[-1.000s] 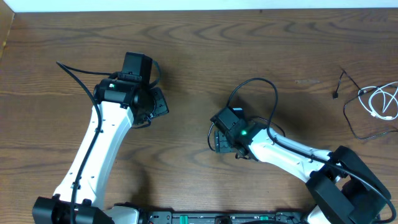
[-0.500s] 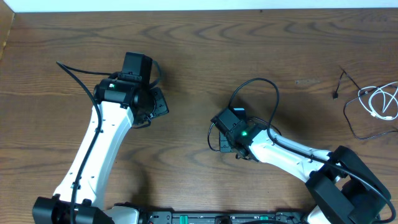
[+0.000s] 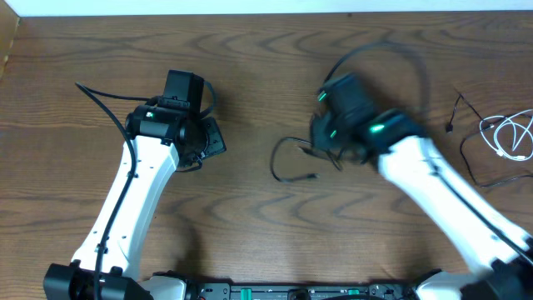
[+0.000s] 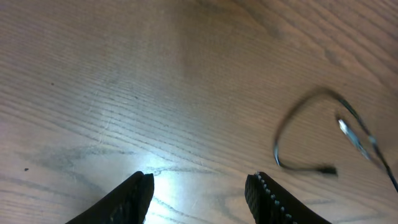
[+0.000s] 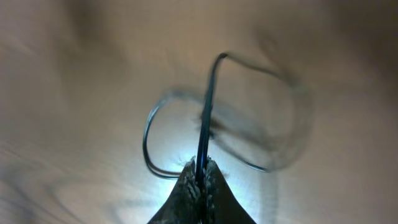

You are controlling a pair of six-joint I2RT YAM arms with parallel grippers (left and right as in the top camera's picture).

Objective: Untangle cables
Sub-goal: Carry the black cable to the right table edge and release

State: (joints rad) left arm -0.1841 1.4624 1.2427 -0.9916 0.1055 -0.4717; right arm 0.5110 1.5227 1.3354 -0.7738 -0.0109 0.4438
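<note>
A thin black cable (image 3: 281, 160) curls on the wooden table (image 3: 250, 50) at the centre, its small plug end (image 3: 311, 176) lying loose. My right gripper (image 3: 320, 148) is shut on this cable. In the right wrist view the jaws (image 5: 201, 167) pinch the black strand (image 5: 206, 118), which rises from them and loops away, blurred. The same cable (image 4: 297, 121) and its plug (image 4: 326, 169) show in the left wrist view. A white cable (image 3: 511, 134) lies coiled at the far right edge. My left gripper (image 3: 213, 137) (image 4: 199, 182) hangs open over bare wood, holding nothing.
A second thin black cord (image 3: 454, 112) with a small plug trails beside the white coil at the right edge. The right arm's own thick black cable (image 3: 379, 50) arches above its wrist. The table's back edge runs along the top of the overhead view.
My right gripper has shut on the black cable and swung up and toward the back of the table, dragging the cable along. The left arm has not moved.
</note>
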